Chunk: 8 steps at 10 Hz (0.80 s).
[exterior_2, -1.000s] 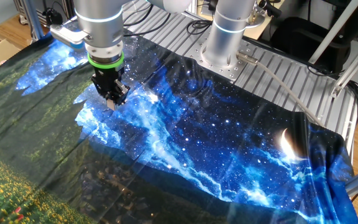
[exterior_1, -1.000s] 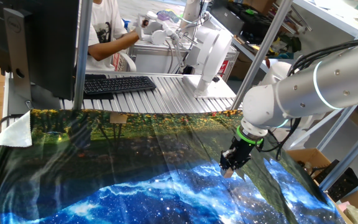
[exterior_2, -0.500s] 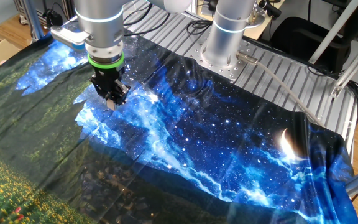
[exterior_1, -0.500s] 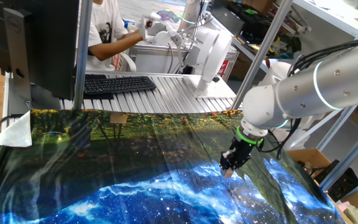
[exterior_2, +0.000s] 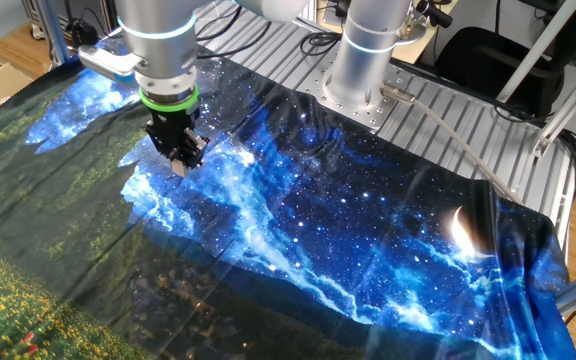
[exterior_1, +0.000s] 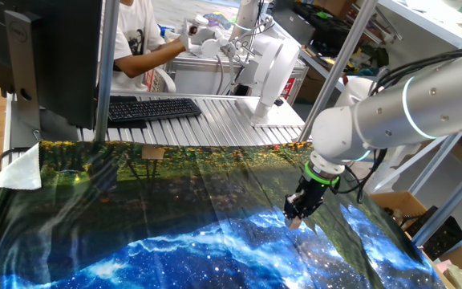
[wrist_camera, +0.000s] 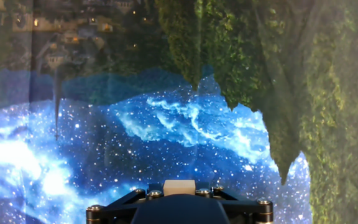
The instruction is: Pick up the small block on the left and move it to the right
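Note:
The small block [wrist_camera: 178,186] is a light-tan wooden cube held between my black fingers at the bottom of the hand view. It shows as a small tan spot at the fingertips in one fixed view [exterior_1: 295,224] and in the other fixed view [exterior_2: 180,171]. My gripper [exterior_1: 297,215] is shut on the block and hangs just above the starry blue cloth [exterior_2: 348,220], also seen from the other side [exterior_2: 179,163].
A metal slatted table [exterior_1: 215,120] with a keyboard [exterior_1: 152,107] lies behind the cloth. A person [exterior_1: 139,40] sits at the back. The robot's base column [exterior_2: 366,50] stands at the cloth's far edge. A cardboard box [exterior_1: 399,210] sits to the right.

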{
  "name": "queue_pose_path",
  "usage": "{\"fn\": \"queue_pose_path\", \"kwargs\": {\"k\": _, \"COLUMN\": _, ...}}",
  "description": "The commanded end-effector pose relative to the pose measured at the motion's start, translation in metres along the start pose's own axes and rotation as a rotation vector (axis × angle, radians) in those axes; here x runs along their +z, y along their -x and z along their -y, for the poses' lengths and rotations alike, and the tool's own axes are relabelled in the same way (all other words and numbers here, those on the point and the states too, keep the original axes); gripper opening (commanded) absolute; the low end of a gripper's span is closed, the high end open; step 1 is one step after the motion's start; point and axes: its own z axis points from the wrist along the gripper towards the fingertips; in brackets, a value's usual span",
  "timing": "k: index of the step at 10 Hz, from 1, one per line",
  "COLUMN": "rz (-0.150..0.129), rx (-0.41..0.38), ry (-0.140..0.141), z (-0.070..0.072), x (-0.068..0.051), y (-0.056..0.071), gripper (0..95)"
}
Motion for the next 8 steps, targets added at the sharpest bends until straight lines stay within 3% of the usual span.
{"fn": "queue_pose_path", "kwargs": {"k": 1, "rz": 0.000, "rx": 0.015, "ry": 0.014, "z": -0.001, "x": 0.000, "y": -0.001, "gripper": 0.0}}
{"fn": "queue_pose_path", "kwargs": {"k": 6, "rz": 0.003, "rx": 0.021, "ry": 0.022, "z": -0.003, "x": 0.002, "y": 0.000, "gripper": 0.0}}
{"fn": "queue_pose_path", "kwargs": {"k": 8, "rz": -0.001, "rx": 0.025, "ry": 0.017, "z": -0.015, "x": -0.001, "y": 0.000, "gripper": 0.0}}
